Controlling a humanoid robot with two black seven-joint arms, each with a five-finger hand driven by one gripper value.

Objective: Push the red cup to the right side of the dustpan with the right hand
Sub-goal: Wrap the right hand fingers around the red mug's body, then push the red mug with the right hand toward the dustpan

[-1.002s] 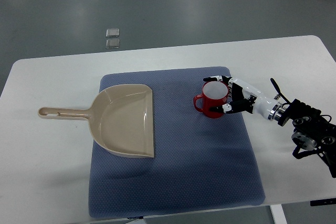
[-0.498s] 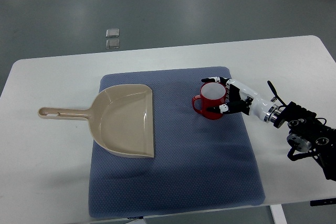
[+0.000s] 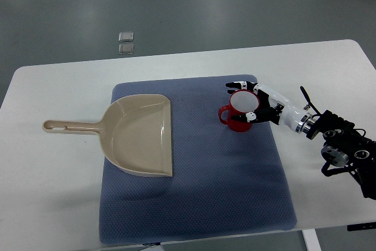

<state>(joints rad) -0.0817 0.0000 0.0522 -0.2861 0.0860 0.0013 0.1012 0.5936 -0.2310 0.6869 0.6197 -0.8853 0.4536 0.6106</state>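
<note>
The red cup (image 3: 241, 111) was cupped on its right side by the right hand (image 3: 258, 103), fingers curled around the rim. The dustpan (image 3: 140, 134) lay well to the left, so the push was judged leftward across the mat (image 3: 235, 174).

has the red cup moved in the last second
Barely. The red cup sits about where it was, still well right of the dustpan, with the right hand around it.

Left of my robot hand (image 3: 254, 103) the red cup (image 3: 239, 111) blocks me; past it, bare mat (image 3: 194, 110) reaches the dustpan (image 3: 140, 134).
</note>
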